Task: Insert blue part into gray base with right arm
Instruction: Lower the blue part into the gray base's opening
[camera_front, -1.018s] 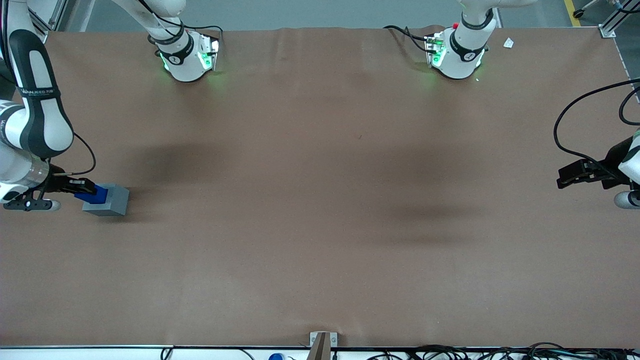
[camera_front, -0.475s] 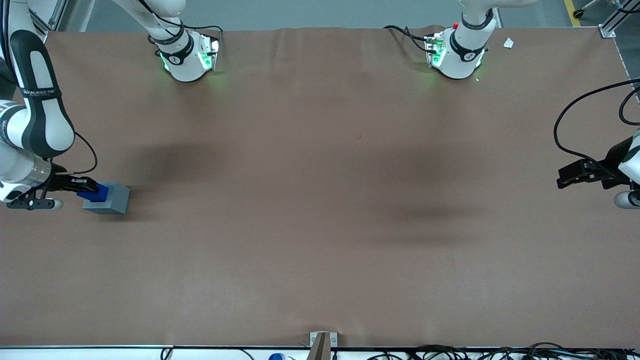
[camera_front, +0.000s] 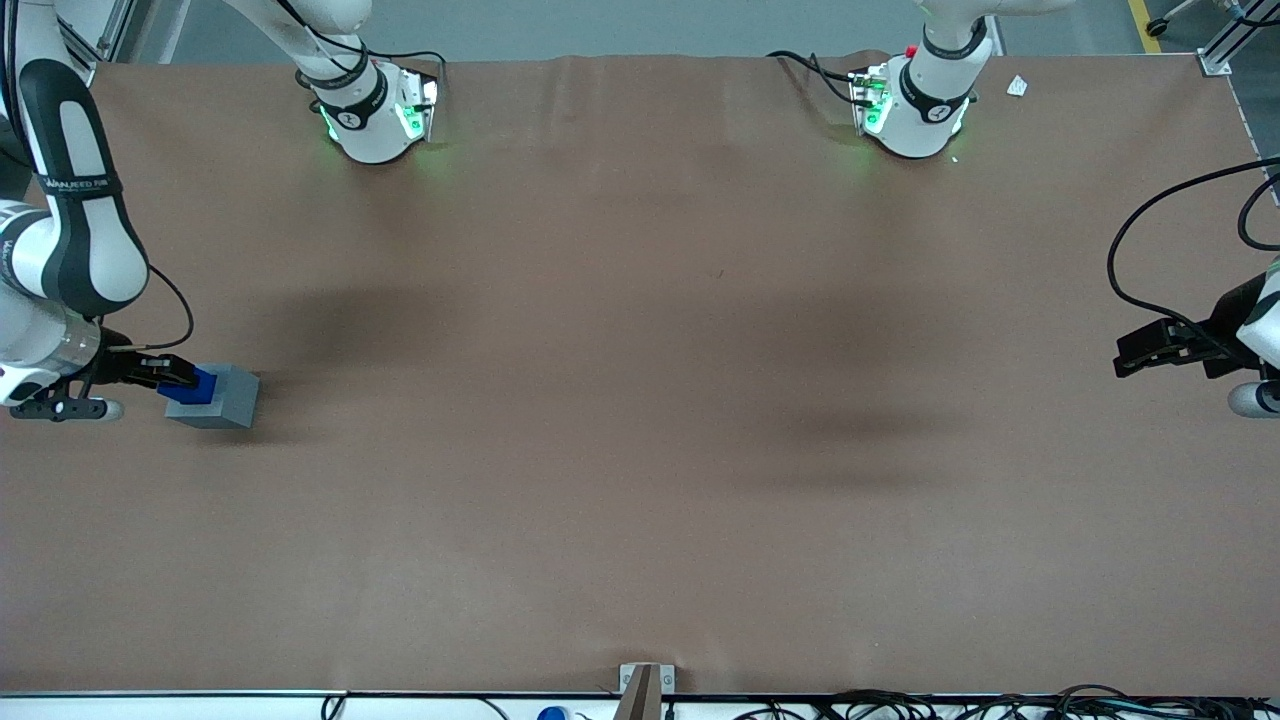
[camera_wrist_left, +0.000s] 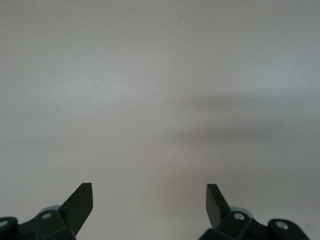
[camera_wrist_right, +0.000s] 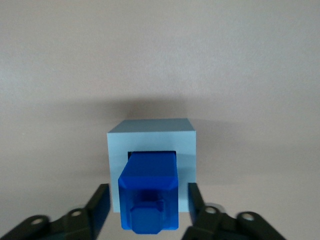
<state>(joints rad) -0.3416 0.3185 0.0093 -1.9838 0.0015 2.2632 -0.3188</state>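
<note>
The blue part (camera_wrist_right: 148, 192) stands in the square recess of the gray base (camera_wrist_right: 150, 131), its stepped top sticking up out of the cube. My right arm's gripper (camera_wrist_right: 147, 194) straddles the part, open, with a gap between each black finger (camera_wrist_right: 100, 202) and the blue sides. In the front view the gray base (camera_front: 228, 400) rests on the table at the working arm's end, the blue part (camera_front: 200, 386) sits in its top, and the gripper (camera_front: 176, 376) is just above and beside it.
A brown mat (camera_front: 640, 400) covers the table. The two arm bases (camera_front: 375, 115) (camera_front: 915, 105) stand at the edge farthest from the front camera. A bracket (camera_front: 645, 685) and cables (camera_front: 950, 705) line the nearest edge.
The blue part has sunk lower into the gray base. My gripper has opened a little wider, and less blue shows beside it.
</note>
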